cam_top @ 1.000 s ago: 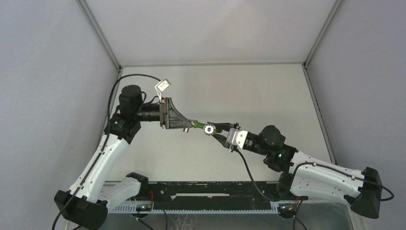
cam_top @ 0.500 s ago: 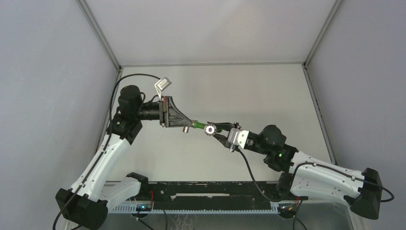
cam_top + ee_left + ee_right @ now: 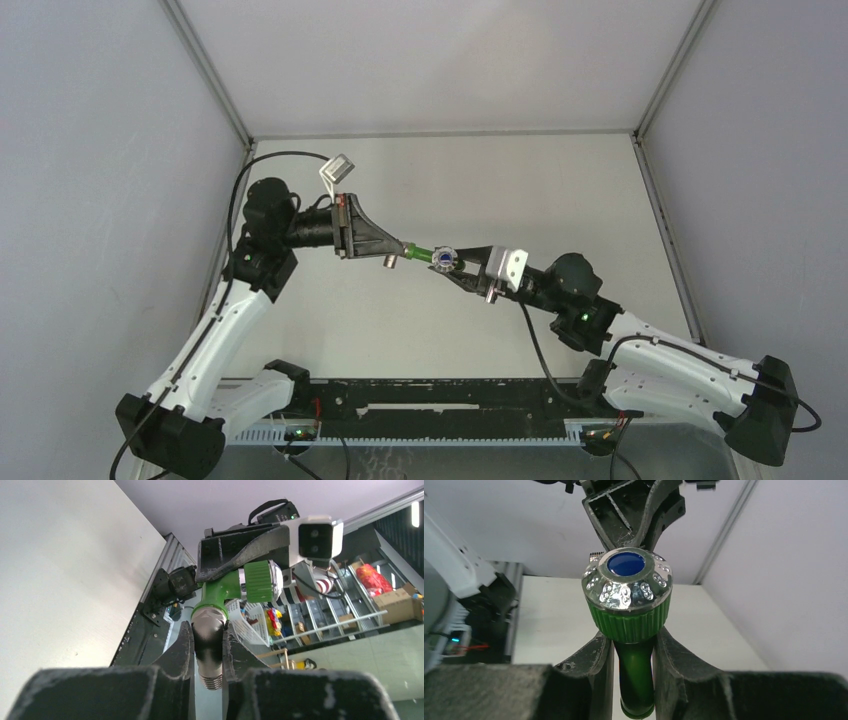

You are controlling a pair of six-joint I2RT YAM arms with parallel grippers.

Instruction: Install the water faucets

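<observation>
The water faucet is held in the air between both arms, above the middle of the table. The bright-green tap has a chrome knob with a blue centre. My right gripper is shut on its bent green spout, just under the knob. The grey metal elbow fitting sits at the tap's other end, its threaded tip pointing toward the left wrist. My left gripper is shut on this fitting. In the top view the left gripper and right gripper meet tip to tip.
The white table lies below, boxed in by grey walls with metal corner posts. A black rail runs along the near edge between the arm bases. A black cable loops over the left arm.
The left jaws have closed onto the grey fitting. The right wrist has turned a little, and the held parts have moved slightly away from the bases.
</observation>
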